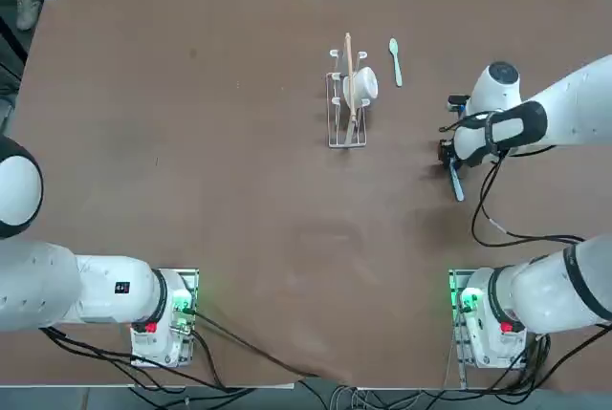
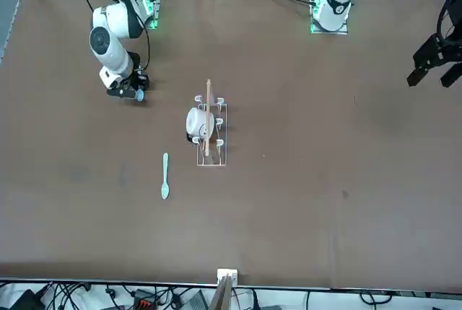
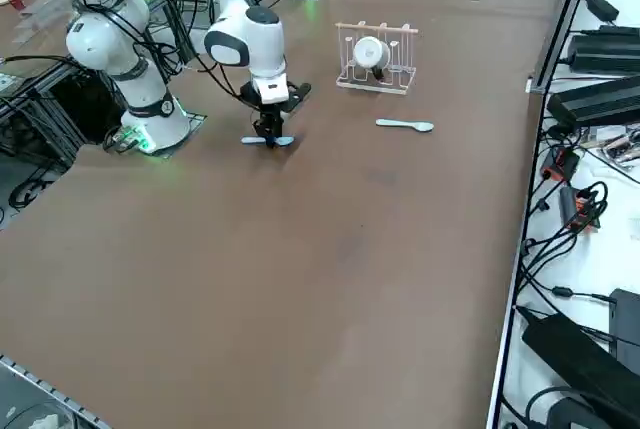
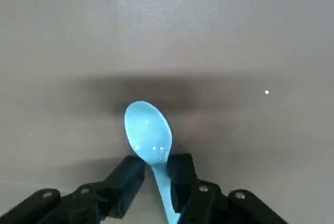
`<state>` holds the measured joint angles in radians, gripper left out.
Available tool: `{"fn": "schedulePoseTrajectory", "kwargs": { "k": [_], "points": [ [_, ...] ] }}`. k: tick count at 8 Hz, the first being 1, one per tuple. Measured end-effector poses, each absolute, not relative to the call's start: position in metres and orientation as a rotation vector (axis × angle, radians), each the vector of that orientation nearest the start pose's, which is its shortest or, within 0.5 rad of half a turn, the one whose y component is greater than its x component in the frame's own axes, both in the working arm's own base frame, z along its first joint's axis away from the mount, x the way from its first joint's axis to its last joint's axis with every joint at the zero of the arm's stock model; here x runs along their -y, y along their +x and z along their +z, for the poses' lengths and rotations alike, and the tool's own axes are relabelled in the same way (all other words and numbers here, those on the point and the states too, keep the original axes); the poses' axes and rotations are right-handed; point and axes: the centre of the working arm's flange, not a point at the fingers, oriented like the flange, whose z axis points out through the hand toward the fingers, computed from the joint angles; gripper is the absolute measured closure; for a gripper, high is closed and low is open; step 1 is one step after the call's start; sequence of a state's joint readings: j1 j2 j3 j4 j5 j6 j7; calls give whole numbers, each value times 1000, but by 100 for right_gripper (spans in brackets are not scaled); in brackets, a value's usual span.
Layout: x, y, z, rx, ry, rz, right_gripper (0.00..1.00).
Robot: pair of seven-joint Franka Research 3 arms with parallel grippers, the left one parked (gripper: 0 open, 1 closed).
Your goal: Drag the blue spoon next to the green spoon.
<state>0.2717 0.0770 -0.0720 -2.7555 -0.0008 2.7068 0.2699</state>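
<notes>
and the blue spoon (image 4: 148, 130) is straddled at its handle by the parted, unclenched jaws of the right gripper (image 4: 156, 164), well apart from the green spoon (image 1: 397, 64).

This looks like a robotics lab — white jointed robot arms (image 1: 540, 118) are mounted at the edge of a broad brown table (image 1: 258, 219). Beyond its far side, a white bench (image 3: 590, 279) carries tangled black cables (image 3: 570, 239) and dark electronic boxes (image 3: 600, 104) — equipment of a test setup, beside metal framing (image 2: 225, 288).
</notes>
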Motion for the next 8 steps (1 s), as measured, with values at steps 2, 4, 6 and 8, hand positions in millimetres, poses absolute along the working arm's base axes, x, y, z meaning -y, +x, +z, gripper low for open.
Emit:
{"fn": "schedulePoseTrajectory", "kwargs": {
  "k": [2,4,6,8],
  "points": [
    [-74,369,184,-110,-3169,191,67],
    [-72,369,185,-114,-3168,189,74],
    [-67,371,189,-105,-3165,183,85],
    [-62,374,192,-95,-3162,168,87]
  ]
}}
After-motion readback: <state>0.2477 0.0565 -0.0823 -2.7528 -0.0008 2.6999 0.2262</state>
